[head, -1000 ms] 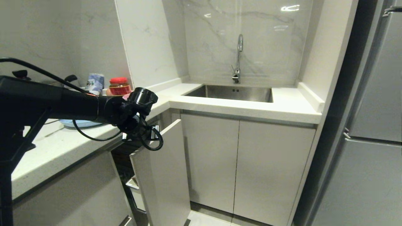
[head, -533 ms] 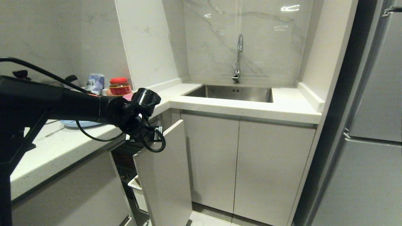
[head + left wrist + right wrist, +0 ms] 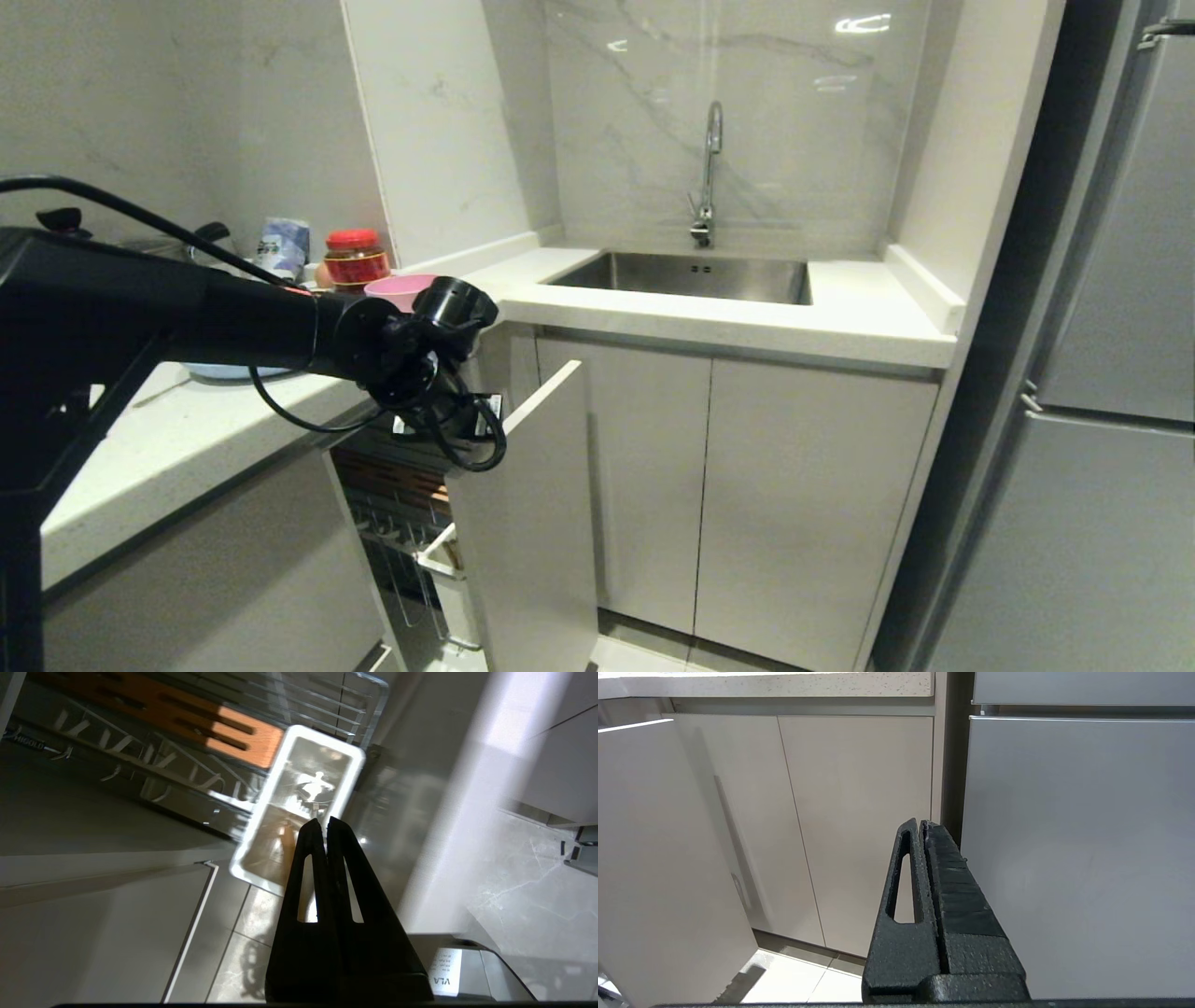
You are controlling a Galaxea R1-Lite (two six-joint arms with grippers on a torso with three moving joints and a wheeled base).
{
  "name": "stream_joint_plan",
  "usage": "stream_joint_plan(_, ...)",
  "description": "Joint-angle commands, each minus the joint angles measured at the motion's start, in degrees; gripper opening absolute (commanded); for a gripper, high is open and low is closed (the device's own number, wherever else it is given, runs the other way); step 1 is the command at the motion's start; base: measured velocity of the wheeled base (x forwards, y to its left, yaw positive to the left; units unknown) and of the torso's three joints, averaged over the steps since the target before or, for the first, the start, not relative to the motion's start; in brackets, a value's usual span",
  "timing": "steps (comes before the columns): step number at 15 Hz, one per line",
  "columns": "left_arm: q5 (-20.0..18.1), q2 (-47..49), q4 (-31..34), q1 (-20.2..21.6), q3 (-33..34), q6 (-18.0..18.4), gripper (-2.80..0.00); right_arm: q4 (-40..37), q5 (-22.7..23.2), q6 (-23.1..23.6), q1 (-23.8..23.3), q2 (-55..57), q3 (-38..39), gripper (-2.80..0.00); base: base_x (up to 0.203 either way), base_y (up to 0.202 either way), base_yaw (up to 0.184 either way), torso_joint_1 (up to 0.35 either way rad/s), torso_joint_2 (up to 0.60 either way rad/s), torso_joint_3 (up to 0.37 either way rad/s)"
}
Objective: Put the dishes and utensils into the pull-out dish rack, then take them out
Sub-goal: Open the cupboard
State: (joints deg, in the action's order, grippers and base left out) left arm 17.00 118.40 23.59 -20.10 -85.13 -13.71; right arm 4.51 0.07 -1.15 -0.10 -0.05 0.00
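The rack (image 3: pixel 411 504) stands pulled partway out from under the worktop (image 3: pixel 187 439), its white front (image 3: pixel 523 523) angled into the floor space before the sink cabinet (image 3: pixel 728 485). The left hand (image 3: pixel 323 823) is clenched with nothing between its fingers, hovering just behind the front's top edge, above the white bin (image 3: pixel 303 807) and the wood board (image 3: pixel 233 730). The pink bowl (image 3: pixel 403 287) and blue plate (image 3: pixel 224 371) sit on the worktop near its edge. The right hand (image 3: pixel 920 825), clenched and empty, hangs low facing the cabinet doors and fridge (image 3: pixel 1078 849), well apart from the rack.
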Motion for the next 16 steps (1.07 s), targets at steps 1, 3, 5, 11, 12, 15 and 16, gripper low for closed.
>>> stream_joint_plan(1, -1.7, -1.4, 0.0, -1.2, 0.6, -0.1, -2.80, 0.0, 0.0, 0.0, 0.0, 0.0, 1.5, -2.80, 0.000, 0.000, 0.000, 0.000, 0.00, 0.000)
stream_joint_plan(3, -4.9, -2.4, 2.2, -2.2, 1.1, -0.2, -2.80, 0.0, 0.0, 0.0, 0.0, 0.0, 1.5, -2.80, 0.000, 0.000, 0.000, 0.000, 0.00, 0.000)
stream_joint_plan(5, -7.8, -2.6, 3.7, -3.4, 1.0, -1.6, -2.80, 0.1, 0.0, 0.0, 0.0, 0.0, 1.5, -2.80, 0.000, 0.000, 0.000, 0.000, 0.00, 0.000)
stream_joint_plan(11, -15.0, -3.1, 5.9, -6.6, 1.1, -4.0, -2.80, 0.1, 0.0, 0.0, 0.0, 0.0, 1.5, -2.80, 0.000, 0.000, 0.000, 0.000, 0.00, 0.000)
stream_joint_plan(12, -16.2, -3.2, 5.9, -6.7, 1.2, -4.3, -2.80, 0.1, 0.0, 0.0, 0.0, 0.0, 1.5, -2.80, 0.000, 0.000, 0.000, 0.000, 0.00, 0.000)
stream_joint_plan(15, -21.2, -4.4, 5.9, -7.1, 1.4, -5.7, -2.80, 0.0, 0.0, 0.0, 0.0, 0.0, 1.5, -2.80, 0.000, 0.000, 0.000, 0.000, 0.00, 0.000)
stream_joint_plan(16, -23.2, -4.7, 5.9, -7.1, 1.4, -5.9, -2.80, 0.1, 0.0, 0.0, 0.0, 0.0, 1.5, -2.80, 0.000, 0.000, 0.000, 0.000, 0.00, 0.000)
